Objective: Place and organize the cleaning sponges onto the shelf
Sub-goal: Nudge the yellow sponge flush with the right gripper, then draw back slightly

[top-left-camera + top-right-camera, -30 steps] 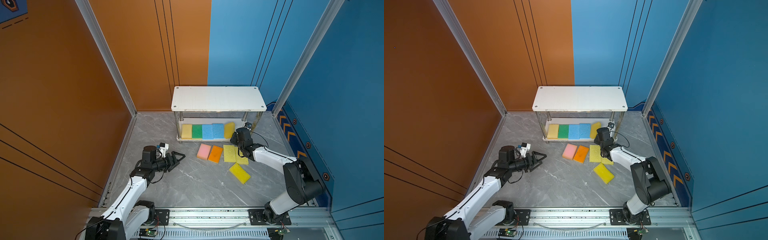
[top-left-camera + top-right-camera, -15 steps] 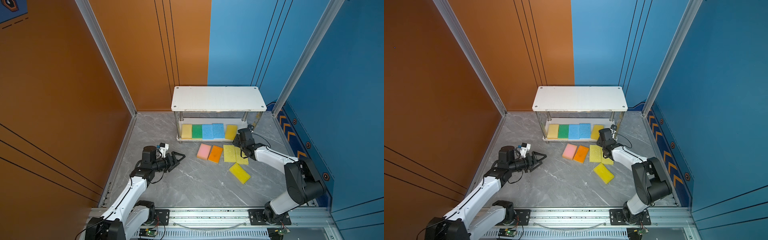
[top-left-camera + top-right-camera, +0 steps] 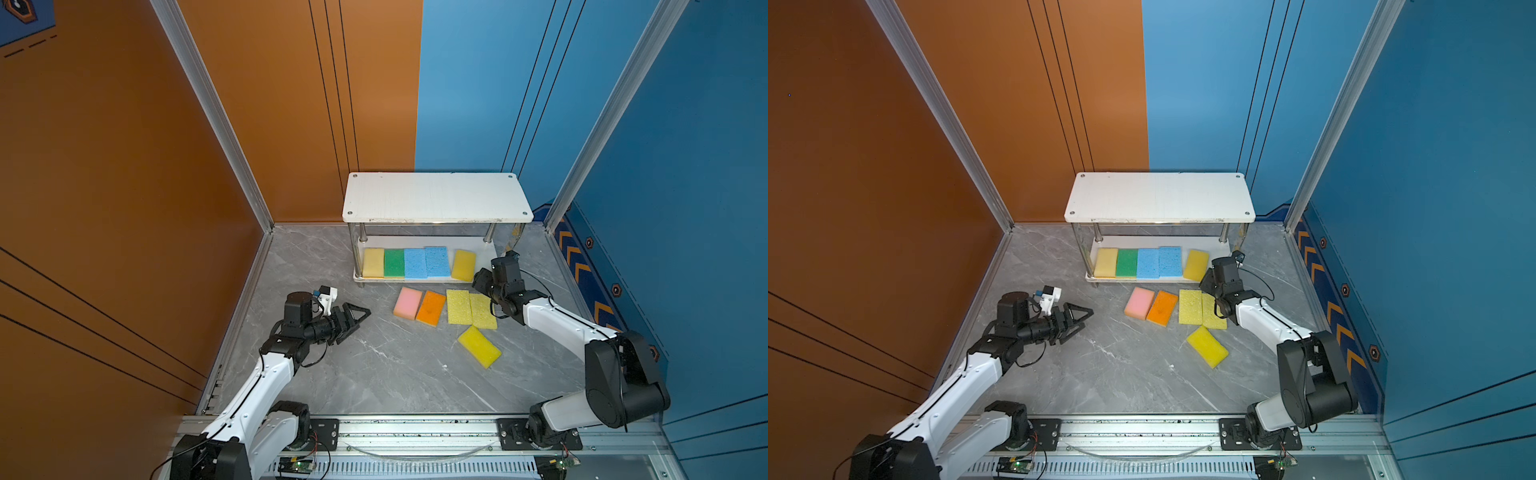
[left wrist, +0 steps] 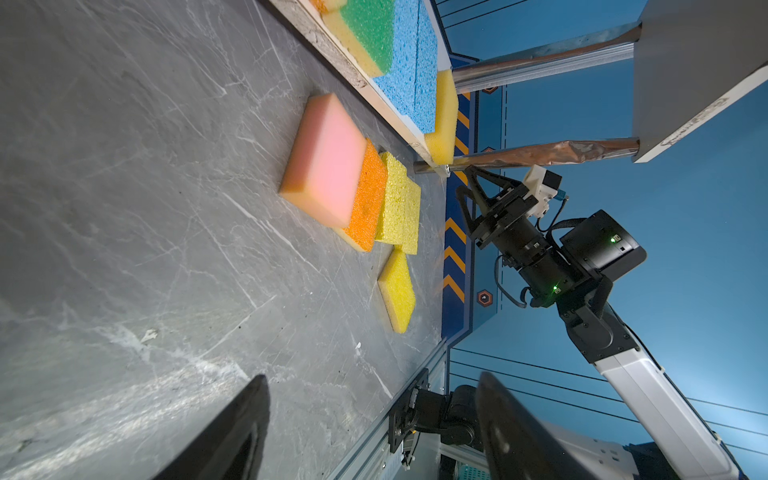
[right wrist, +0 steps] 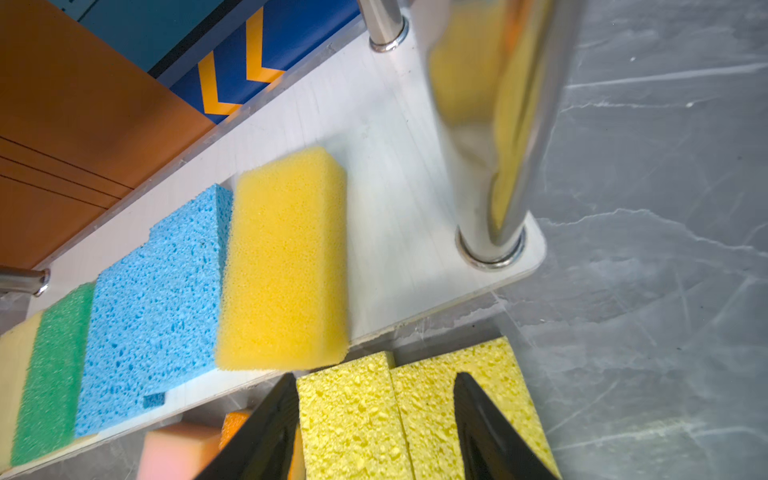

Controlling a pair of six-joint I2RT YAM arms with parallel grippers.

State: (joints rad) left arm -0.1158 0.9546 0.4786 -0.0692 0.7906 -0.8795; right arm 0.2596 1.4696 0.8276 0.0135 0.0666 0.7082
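Note:
The shelf (image 3: 436,197) stands at the back with a bare white top board. On its lower board (image 5: 399,174) lie a pale yellow sponge (image 3: 373,262), a green one (image 3: 394,263), two light blue ones (image 3: 424,262) and a yellow one (image 5: 286,257). On the floor in front lie a pink sponge (image 3: 408,303), an orange one (image 3: 431,308), two coarse yellow ones (image 5: 399,415) side by side, and a yellow one (image 3: 479,346) set apart. My right gripper (image 5: 374,376) is open over the coarse yellow pair, holding nothing. My left gripper (image 3: 361,313) hovers open and empty at the left.
A shiny metal post (image 5: 494,166) of the shelf stands close beside my right gripper. The blue wall with orange chevrons (image 3: 582,266) runs along the right, the orange wall (image 3: 124,208) along the left. A metal rail (image 3: 415,432) borders the front.
My right gripper has drawn back a little from the shelf, leaving the yellow sponge lying on the lower board beside the blue ones. The left arm has not moved.

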